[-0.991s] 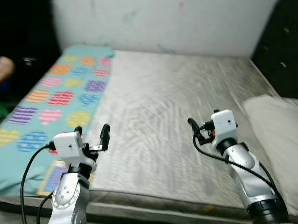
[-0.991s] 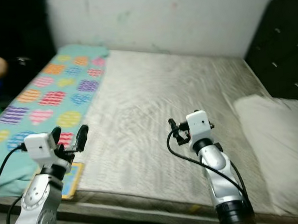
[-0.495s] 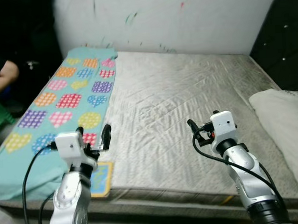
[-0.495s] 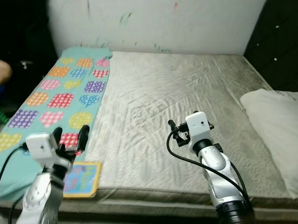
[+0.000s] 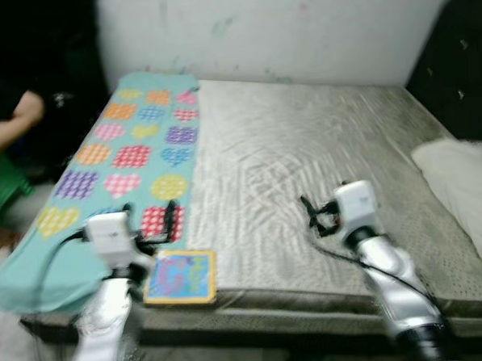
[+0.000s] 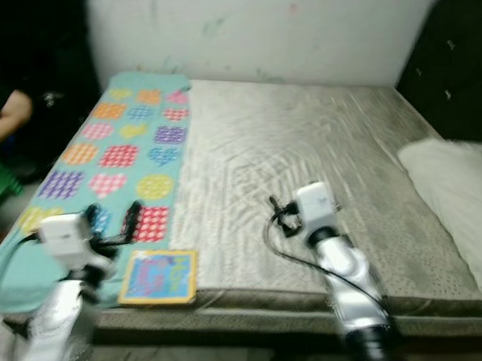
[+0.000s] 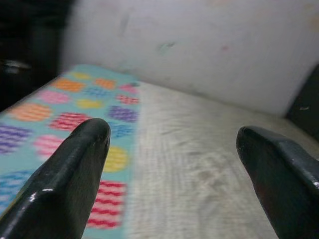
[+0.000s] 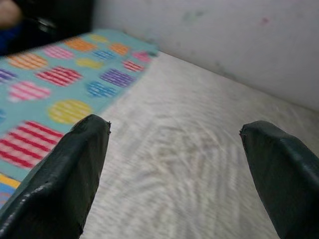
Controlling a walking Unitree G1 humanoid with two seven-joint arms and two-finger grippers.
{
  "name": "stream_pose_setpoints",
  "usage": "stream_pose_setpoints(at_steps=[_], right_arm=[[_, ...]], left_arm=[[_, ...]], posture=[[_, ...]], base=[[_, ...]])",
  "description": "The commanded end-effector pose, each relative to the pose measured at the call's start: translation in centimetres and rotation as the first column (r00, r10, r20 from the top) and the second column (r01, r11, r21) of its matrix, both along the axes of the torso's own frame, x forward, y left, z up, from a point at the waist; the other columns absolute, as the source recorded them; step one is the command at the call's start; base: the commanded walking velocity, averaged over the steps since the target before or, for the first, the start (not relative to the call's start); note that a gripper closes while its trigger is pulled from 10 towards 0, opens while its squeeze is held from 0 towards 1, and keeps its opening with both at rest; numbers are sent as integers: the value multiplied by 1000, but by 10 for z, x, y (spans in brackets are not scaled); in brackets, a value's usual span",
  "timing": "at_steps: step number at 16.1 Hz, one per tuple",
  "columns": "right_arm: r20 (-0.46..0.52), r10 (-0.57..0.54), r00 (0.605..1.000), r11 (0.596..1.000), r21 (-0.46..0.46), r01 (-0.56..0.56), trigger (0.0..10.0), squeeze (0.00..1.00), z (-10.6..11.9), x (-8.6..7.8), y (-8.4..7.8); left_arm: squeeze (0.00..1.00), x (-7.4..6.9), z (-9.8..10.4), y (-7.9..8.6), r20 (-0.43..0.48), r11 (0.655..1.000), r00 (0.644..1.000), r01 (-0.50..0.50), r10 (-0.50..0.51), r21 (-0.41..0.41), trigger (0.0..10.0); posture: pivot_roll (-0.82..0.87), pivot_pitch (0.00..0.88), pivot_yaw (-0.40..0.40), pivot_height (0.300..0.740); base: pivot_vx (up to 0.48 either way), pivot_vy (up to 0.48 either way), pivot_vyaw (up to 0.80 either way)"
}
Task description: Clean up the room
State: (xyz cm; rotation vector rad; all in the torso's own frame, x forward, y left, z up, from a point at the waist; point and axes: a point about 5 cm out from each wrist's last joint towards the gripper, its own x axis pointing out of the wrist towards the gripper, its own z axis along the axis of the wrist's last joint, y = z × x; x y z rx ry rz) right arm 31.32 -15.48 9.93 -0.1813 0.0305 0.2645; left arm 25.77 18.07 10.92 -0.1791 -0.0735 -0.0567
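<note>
- Since the earlier frames my whole body is moving, so the whole bed [image 5: 305, 161] is sliding across my view and blurring; the colourful square book [image 5: 180, 276], barely peeking in a second ago, is now showing in full.
- That book is lying flat at the near edge of the bed, overlapping the border between the teal heart-patterned blanket [image 5: 118, 154] and the bare grey mattress.
- I am holding my left gripper [image 5: 150, 222] in the air high above the bed's near end, well above the book, with its two fingers spread wide and nothing between them.
- I am holding my right gripper [image 5: 307, 212] over the bare mattress toward the bed's middle, well apart from the book; its fingers [image 8: 75, 169] are likewise standing far apart and empty.
- At the bed's right side a white pillow [image 6: 456, 193] is resting beside the dark headboard [image 5: 461, 64].
- Beyond the blanket's outer edge, off the bed, a person's arm [image 5: 8, 132] is reaching in from the dark.
</note>
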Motion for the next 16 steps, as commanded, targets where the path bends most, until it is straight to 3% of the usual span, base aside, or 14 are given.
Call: stream_pose_setpoints(at_steps=[1,4,16], right_arm=[[12,-23,1000,1000,-17,23,10000,0,5,2,-10],[11,-22,1000,1000,-17,22,10000,0,5,2,-11],[7,-25,1000,1000,-18,25,10000,0,4,1,-11]], left_arm=[[0,1,4,-8,28,999,999,30,-30,-16,10000],[0,1,5,-10,37,999,998,44,-44,-23,10000],[0,0,5,-9,34,999,998,50,-49,-17,10000]], posture=[[-46,0,-59,740],[-47,0,-58,740],[-46,0,-56,740]], base=[[0,0,0],[0,0,0],[273,0,0]])
